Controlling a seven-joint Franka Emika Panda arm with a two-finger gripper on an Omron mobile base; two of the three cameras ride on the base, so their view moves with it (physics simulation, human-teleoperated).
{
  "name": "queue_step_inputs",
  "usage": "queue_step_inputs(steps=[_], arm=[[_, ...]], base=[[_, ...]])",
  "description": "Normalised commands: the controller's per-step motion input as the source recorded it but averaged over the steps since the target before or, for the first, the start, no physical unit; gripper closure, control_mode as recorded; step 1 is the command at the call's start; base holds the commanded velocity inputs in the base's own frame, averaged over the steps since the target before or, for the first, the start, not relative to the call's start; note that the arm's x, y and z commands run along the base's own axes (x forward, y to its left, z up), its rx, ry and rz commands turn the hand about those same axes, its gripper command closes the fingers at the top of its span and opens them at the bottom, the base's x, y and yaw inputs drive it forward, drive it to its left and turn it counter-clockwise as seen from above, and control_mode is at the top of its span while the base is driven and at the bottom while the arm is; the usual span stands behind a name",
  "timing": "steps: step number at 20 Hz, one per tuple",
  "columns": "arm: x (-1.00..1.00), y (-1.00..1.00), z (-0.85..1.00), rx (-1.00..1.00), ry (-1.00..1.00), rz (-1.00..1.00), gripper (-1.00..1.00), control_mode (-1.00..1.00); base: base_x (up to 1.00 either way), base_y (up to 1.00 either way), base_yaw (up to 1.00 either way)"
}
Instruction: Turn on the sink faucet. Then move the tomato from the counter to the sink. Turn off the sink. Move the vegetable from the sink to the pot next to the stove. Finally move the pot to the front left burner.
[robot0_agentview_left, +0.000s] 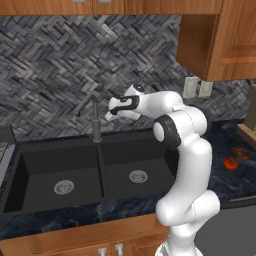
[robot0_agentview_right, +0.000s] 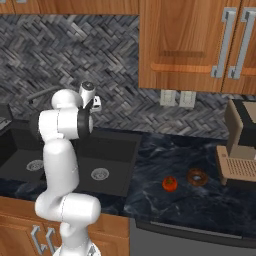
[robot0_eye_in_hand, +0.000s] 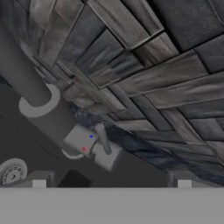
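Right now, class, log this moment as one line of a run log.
phase: reaching for faucet | claw: beside faucet, holding nothing | handle: untouched | tomato: on counter | sink: no water seen

- The place was a home kitchen, rendered rather than photographed.
- Wooden wall cabinets (robot0_agentview_right: 190, 45) with long metal handles filled the upper right of the right base view.
- A grey herringbone tile backsplash (robot0_agentview_left: 75, 65) ran across the upper half of the left base view, with wall outlets (robot0_agentview_right: 175, 98) set into it.
- A black double-basin sink (robot0_agentview_left: 75, 172) with two round drains sat at the lower left of that view, a dark faucet (robot0_agentview_left: 95, 120) rising behind it.
- A dark marbled counter (robot0_agentview_right: 185, 160) held a tomato (robot0_agentview_right: 169, 183) and a coffee machine (robot0_agentview_right: 240, 145) at the right edge.
- Wooden base cabinets (robot0_agentview_left: 75, 240) lined the bottom.
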Motion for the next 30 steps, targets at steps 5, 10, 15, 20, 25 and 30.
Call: queue_step_inputs(steps=[5,10,15,20,25,30], arm=[[0.37,0.18,-0.2,0.0,0.02,0.0,-1.0,-1.0],[0.24,0.2,-0.15,0.0,0.01,0.0,-1.0,-1.0],[0.06,0.15,-0.14,0.0,0.01,0.0,-1.0,-1.0],[0.08,0.07,-0.18,0.0,0.0,0.0,-1.0,-1.0],[0.14,0.05,-0.18,0.0,0.0,0.0,-1.0,-1.0],[0.07,0.01,-0.18,0.0,0.0,0.0,-1.0,-1.0]], base=[[0.0,0.0,0.0],[0.0,0.0,0.0],[0.0,0.0,0.0],[0.0,0.0,0.0],[0.0,0.0,0.0],[0.0,0.0,0.0]])
